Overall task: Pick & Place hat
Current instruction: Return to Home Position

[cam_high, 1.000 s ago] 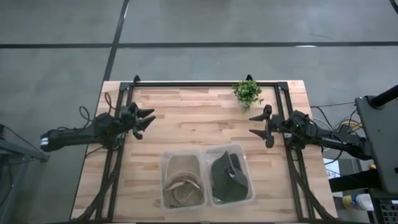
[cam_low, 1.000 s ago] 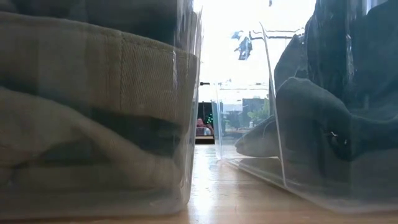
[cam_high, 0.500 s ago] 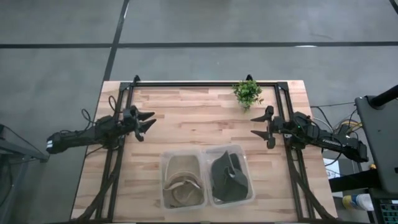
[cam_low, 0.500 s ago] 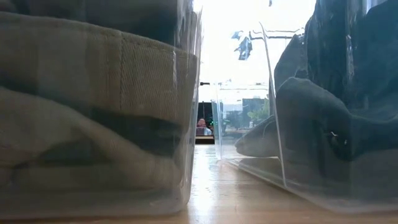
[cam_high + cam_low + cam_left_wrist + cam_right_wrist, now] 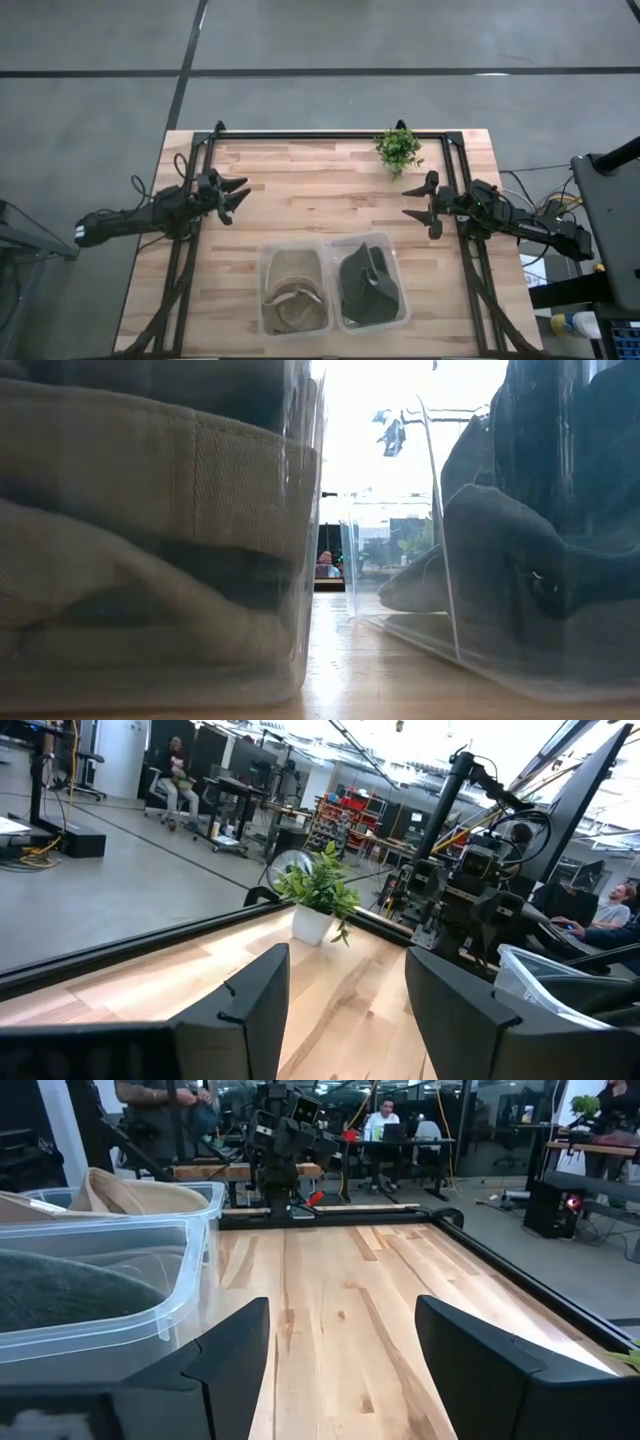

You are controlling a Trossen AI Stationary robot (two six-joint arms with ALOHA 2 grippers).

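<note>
A tan hat lies in the left clear bin and a dark grey hat lies in the right clear bin, both near the table's near edge. The low view shows the tan hat and the dark hat through the bin walls. My left gripper is open and empty over the table's left side. My right gripper is open and empty over the right side. Both stand apart from the bins.
A small potted plant stands at the far edge, right of the middle, and shows in the left wrist view. A black frame runs round the table. Bare wood lies between the grippers. People sit in the room beyond.
My left gripper has come down a little. My right gripper has drawn back slightly toward the right edge. Both stay open. The hats and bins have not moved.
</note>
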